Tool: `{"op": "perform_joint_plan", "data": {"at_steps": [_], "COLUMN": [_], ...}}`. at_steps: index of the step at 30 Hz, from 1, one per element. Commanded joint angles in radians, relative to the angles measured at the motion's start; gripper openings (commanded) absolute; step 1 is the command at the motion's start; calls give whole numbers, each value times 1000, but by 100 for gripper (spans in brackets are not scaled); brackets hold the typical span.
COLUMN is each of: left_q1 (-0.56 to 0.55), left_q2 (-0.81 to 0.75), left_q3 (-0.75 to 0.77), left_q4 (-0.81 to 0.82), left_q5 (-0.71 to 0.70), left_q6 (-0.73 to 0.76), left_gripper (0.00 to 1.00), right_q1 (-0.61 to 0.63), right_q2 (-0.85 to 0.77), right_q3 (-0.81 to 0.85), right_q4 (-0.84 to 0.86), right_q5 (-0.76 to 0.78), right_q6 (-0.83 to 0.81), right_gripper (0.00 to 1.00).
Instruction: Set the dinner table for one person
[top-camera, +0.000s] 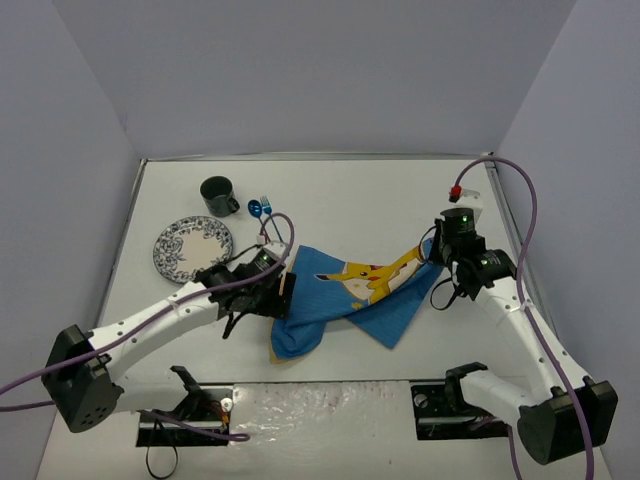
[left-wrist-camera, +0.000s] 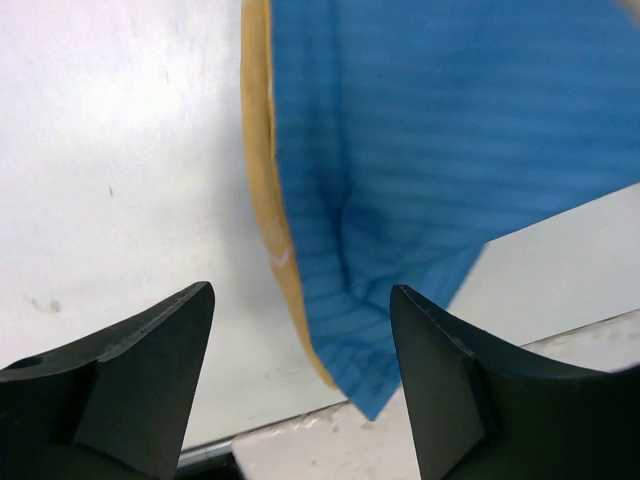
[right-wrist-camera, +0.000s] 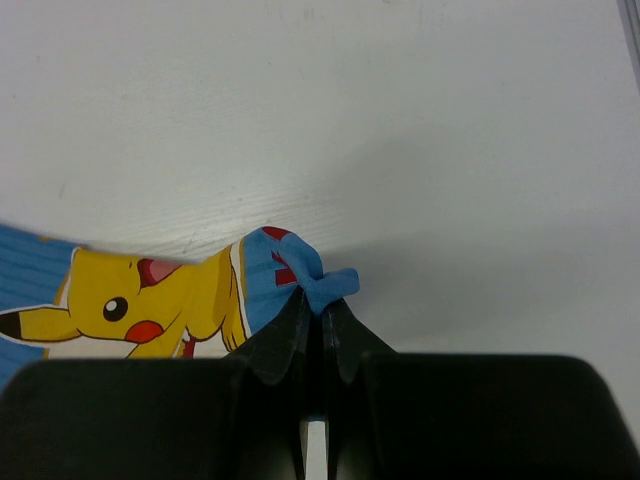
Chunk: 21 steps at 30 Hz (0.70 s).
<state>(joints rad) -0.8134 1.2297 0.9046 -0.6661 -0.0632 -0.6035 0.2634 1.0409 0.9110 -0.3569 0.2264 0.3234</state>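
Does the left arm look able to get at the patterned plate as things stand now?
Probably yes. The left claw is open and empty, and the plate lies close by on bare table with nothing between them; the claw only faces away, toward the placemat.

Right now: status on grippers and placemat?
Left gripper open over placemat edge, empty. Right gripper shut on placemat corner. Placemat rumpled on dinner table. Nothing in the way; plate, mug far-left.

Bright, even overhead light, soft shadows on the dinner table (top-camera: 340, 195), wrist views slightly blurred up close.
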Motion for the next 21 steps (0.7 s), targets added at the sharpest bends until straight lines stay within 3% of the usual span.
{"op": "perform_joint_plan", "data": {"at_steps": [1, 6, 10, 21], "left_q1": [66, 136, 163, 254], "left_q2": [-36, 140, 373, 649], "left_q3": [138, 256, 365, 540], "left_q4": [107, 238, 268, 315], "left_q5": [-32, 26, 36, 33], "left_q6": [27, 72, 109, 213], "left_gripper": [70, 71, 71, 70], "right_q1": [-22, -29, -29, -30], "right_q2": [19, 15, -4, -21], "right_q3": [-32, -67, -78, -108], "right_q4": [44, 60, 78, 135], "right_q5": [0, -14, -33, -117], "right_q6": [38, 37, 32, 27], "right_gripper": [0, 0, 0, 0]}}
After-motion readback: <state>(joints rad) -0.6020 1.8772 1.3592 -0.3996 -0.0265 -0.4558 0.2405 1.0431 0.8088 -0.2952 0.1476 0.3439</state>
